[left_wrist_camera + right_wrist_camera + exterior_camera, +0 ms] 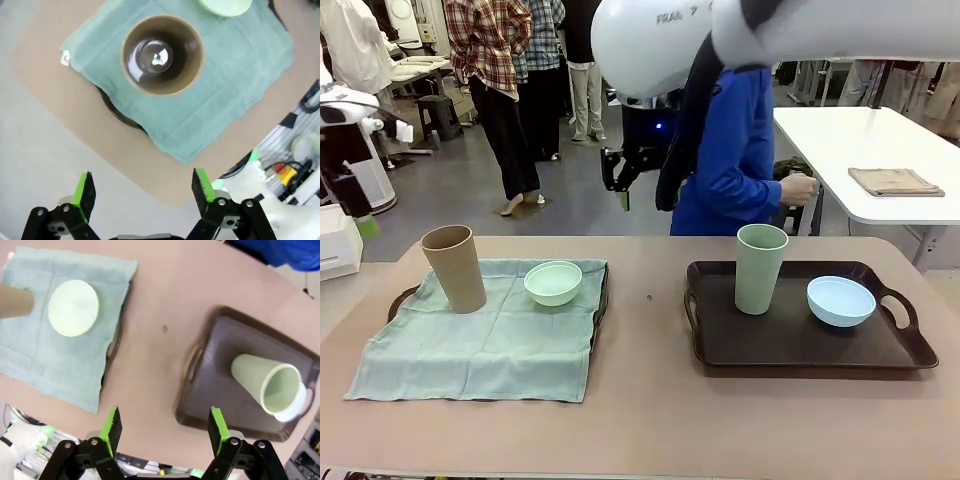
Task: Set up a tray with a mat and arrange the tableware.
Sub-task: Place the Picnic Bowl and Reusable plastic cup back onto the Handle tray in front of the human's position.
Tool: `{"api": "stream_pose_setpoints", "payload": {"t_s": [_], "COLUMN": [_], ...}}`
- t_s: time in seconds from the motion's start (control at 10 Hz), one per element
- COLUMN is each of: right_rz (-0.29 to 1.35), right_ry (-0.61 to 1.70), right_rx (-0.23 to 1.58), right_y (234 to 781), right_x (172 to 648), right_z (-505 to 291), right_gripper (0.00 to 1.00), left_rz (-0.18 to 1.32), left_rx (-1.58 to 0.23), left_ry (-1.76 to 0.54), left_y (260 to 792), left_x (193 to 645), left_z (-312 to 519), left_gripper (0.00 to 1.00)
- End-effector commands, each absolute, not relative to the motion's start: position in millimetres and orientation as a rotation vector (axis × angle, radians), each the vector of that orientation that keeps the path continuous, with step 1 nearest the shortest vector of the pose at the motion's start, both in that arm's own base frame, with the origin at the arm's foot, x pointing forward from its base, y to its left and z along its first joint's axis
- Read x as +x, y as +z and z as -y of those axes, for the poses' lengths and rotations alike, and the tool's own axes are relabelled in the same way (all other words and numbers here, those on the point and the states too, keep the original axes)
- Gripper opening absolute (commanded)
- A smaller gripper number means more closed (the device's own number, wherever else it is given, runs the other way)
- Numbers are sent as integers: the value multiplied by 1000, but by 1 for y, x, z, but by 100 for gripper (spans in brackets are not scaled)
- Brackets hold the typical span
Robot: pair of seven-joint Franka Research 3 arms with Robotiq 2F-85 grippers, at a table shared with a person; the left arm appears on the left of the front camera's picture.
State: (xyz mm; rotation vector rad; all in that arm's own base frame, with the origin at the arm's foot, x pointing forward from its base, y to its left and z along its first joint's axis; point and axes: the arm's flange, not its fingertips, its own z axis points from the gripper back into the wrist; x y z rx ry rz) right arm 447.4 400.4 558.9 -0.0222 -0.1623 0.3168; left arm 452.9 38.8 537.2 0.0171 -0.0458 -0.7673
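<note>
Tan cup [453, 268], mint bowl [553, 282] on mat [480, 350], left hand [142, 181] released, right hand [165, 417] released

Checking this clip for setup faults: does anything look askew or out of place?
The green mat drapes over the left tray and spills past its near edge onto the table. The right tray has no mat; the sage cup and blue bowl stand directly on it. Nothing is tipped or spilled.
</note>
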Motion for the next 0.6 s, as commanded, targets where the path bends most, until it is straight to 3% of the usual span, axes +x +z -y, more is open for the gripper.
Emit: {"api": "stream_pose_setpoints", "payload": {"t_s": [0.0,0.1,0.4,0.5], "right_rz": [145,68,39,42], "right_ry": [203,137,32,27], "right_rx": [-84,-95,-35,-41], "right_y": [561,567,572,568], "right_x": [427,421,428,442], "right_z": [-381,-377,-375,-374], "right_gripper": [89,89,89,89], "left_rz": [58,117,328,309], "left_rx": [45,45,-18,-43], "left_ry": [-756,-718,-417,-422], "left_y": [563,584,614,614], "left_x": [452,449,463,464], "left_z": [-13,-2,-3,-7], "left_gripper": [100,100,100,100]}}
